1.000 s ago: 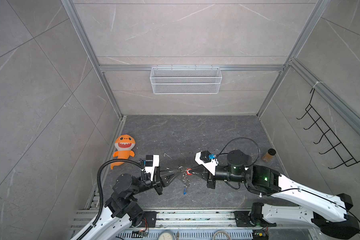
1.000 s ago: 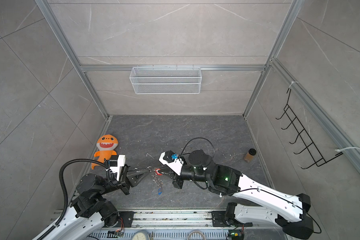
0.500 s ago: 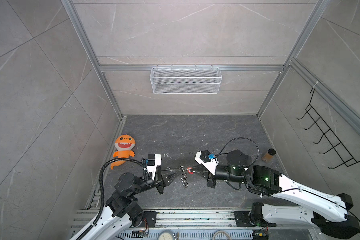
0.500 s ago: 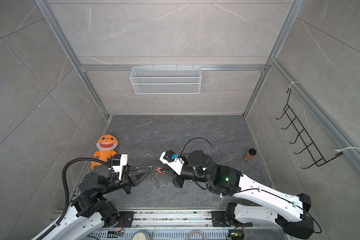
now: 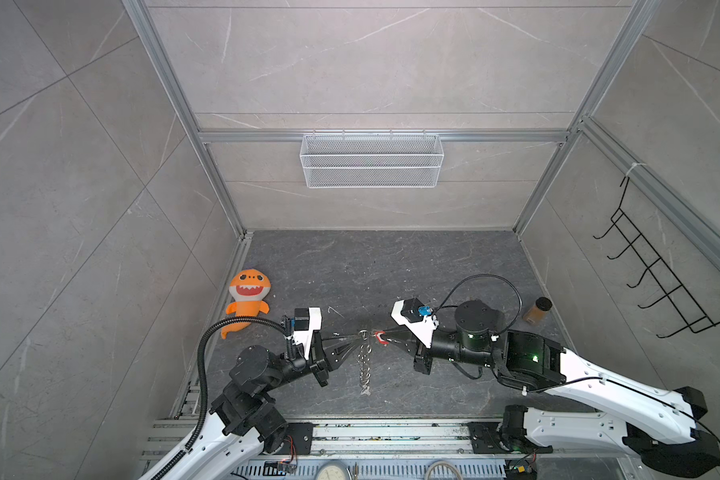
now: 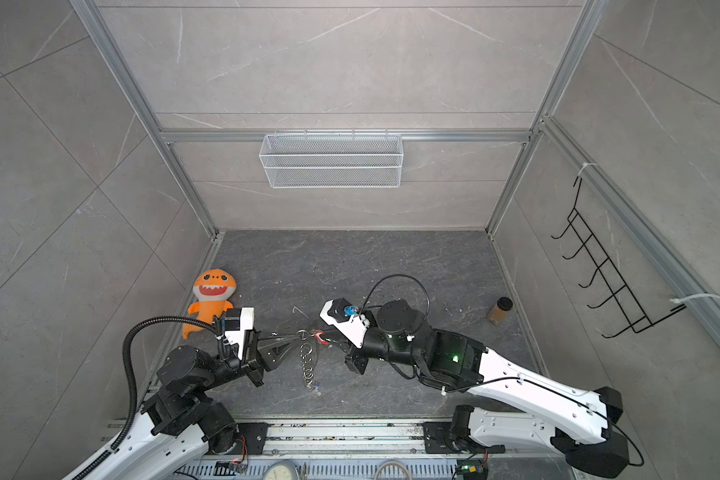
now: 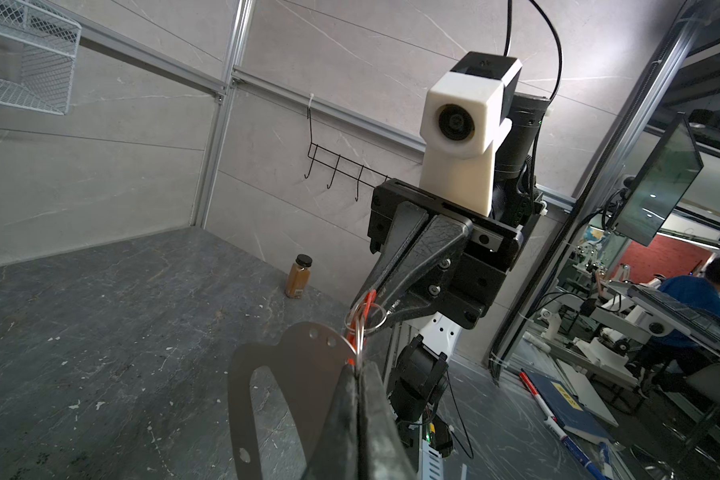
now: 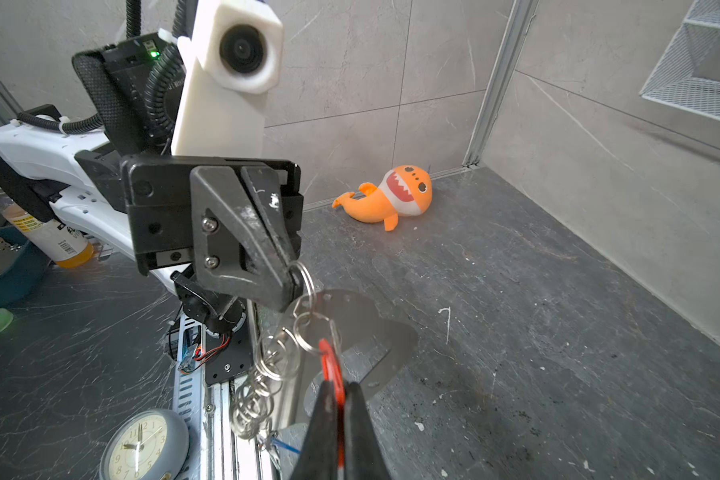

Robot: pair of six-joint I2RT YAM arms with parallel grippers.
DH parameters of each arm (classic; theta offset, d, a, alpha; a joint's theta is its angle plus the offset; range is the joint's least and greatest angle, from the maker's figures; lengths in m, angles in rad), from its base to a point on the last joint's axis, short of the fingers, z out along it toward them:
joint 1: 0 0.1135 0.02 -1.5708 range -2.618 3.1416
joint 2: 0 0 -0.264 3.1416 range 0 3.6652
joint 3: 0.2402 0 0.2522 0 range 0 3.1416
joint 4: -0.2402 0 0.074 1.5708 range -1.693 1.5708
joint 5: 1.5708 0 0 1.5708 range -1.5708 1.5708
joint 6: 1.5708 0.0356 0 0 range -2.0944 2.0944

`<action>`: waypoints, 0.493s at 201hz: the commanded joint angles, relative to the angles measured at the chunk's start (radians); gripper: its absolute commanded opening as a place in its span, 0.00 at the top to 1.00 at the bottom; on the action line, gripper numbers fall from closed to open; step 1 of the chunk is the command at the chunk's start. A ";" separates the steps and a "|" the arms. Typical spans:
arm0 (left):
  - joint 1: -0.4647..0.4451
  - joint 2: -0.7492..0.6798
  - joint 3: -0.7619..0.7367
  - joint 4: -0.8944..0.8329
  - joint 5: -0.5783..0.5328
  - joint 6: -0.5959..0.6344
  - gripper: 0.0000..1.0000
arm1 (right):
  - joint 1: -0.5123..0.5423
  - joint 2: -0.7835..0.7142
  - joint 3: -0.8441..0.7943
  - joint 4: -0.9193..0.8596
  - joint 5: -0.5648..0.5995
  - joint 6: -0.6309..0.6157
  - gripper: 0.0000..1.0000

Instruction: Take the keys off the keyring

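- The left arm reaches low from the front rail toward the middle, and the left hand is closed, its tips pinching the top silver ring of the keyring above the desk
- The other rings dangle straight down from that ring, with the blue-tagged key at the bottom end; I cannot tell whether it touches the desk
- The right arm stretches in from the right, and the right hand meets the left one almost tip to tip, clamped on the red-tagged key, which is threaded on a ring
- Both hands are as tightly closed as a second ago and in nearly the same place; the rings were bunched by the fingertips then and now hang in a straighter line
- The desk is dark grey with a stone pattern, and the walls are grey tile
- An orange plush shark lies at the left wall, a white wire basket hangs on the back wall, a brown jar stands near the right wall, and a black hook rack hangs on that wall
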 commanded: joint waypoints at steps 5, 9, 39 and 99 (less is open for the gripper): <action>0.008 -0.001 0.063 0.020 -0.020 0.027 1.00 | -0.015 -0.032 0.052 -0.012 0.129 -0.028 1.00; 0.008 0.005 0.066 0.017 -0.010 0.026 1.00 | -0.016 -0.028 0.063 -0.018 0.129 -0.038 1.00; 0.008 0.049 0.084 0.016 0.076 0.002 1.00 | -0.015 0.033 0.161 -0.075 0.089 -0.115 1.00; 0.008 0.087 0.109 0.009 0.157 -0.014 1.00 | -0.015 0.115 0.325 -0.193 0.025 -0.268 1.00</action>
